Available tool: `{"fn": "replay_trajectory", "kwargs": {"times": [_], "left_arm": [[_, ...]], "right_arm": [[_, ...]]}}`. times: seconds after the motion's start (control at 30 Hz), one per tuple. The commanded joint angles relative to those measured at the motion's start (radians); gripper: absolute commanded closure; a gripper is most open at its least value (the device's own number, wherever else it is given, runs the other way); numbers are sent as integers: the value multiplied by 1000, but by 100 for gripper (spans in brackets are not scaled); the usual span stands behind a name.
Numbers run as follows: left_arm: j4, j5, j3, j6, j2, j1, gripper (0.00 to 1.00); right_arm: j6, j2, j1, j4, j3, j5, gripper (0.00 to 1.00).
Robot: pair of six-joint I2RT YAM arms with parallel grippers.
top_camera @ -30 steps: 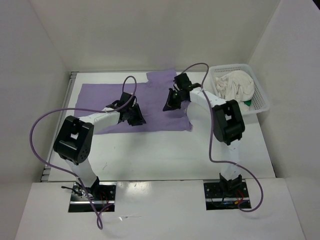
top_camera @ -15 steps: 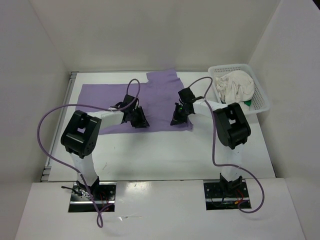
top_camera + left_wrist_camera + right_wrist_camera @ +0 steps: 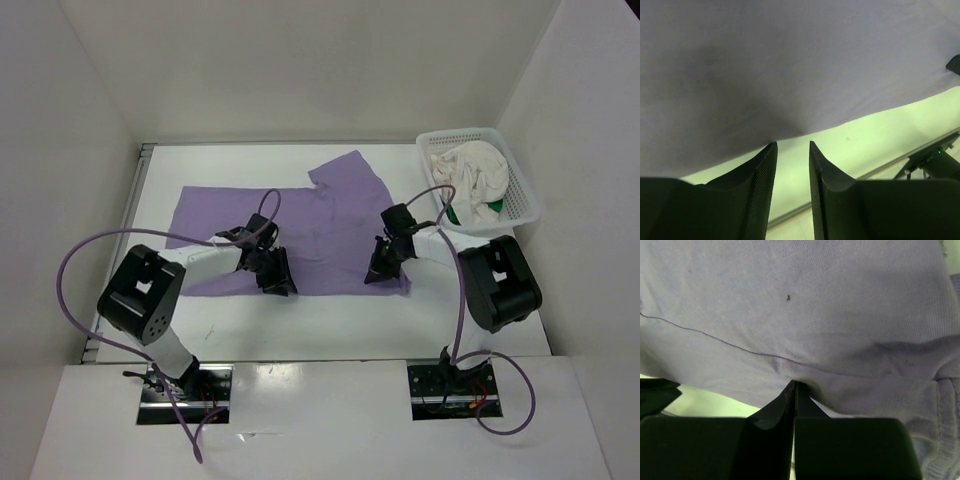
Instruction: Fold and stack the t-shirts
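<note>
Top external view shows the lavender t-shirt (image 3: 300, 215) dragged nearer, right claw (image 3: 794, 386) pinching its hem, left claw (image 3: 792, 147) parted, spreading nearly finished.

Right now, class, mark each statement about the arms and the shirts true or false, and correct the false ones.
1. The purple shirt lies spread on the table. True.
2. The white shirt lies folded flat on the table. False: it sits bunched in the basket.
3. The right gripper is shut on the purple shirt's near edge. True.
4. The left gripper has its fingers pressed together. False: a gap shows between them, at the shirt's near edge.
</note>
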Motion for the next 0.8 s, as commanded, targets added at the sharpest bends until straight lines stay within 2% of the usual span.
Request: {"fn": "replay_trajectory", "kwargs": {"times": [0.0,0.13,0.17,0.2,0.23,0.27,0.3,0.33,0.37,0.43,0.6,0.7,0.77], "left_arm": [[-108,59,72,30,-63,3,61],[-117,23,146,20,-171,86,61],[-117,23,181,30,-183,129,61],[-117,-5,201,55,-183,223,62],[-104,-16,224,68,-173,274,64],[-93,-17,247,79,-172,323,65],[-74,-33,293,89,-136,411,67],[-59,-58,314,89,-114,446,69],[-26,-107,336,89,-64,476,71],[-4,-141,421,109,-4,551,73],[18,-311,616,140,192,621,75],[-24,-400,745,184,329,634,65],[-57,-460,868,209,433,643,51]], "right_arm": [[-6,-26,-5,-144,-45,10,100],[-6,-83,-5,-174,6,11,97],[-18,-95,-5,-187,30,11,89],[-28,-117,-28,-199,84,11,79],[-43,-117,-40,-199,110,11,77],[-43,-126,-55,-199,133,20,77],[-57,-116,-78,-187,165,20,82],[-66,-103,-78,-160,181,20,88],[-83,-87,-78,-159,196,20,98],[-92,-44,-78,-118,242,11,100],[-101,18,-78,-72,316,-10,100],[-129,50,-78,-72,348,-55,100],[-140,62,-78,-72,348,-64,99]]}}
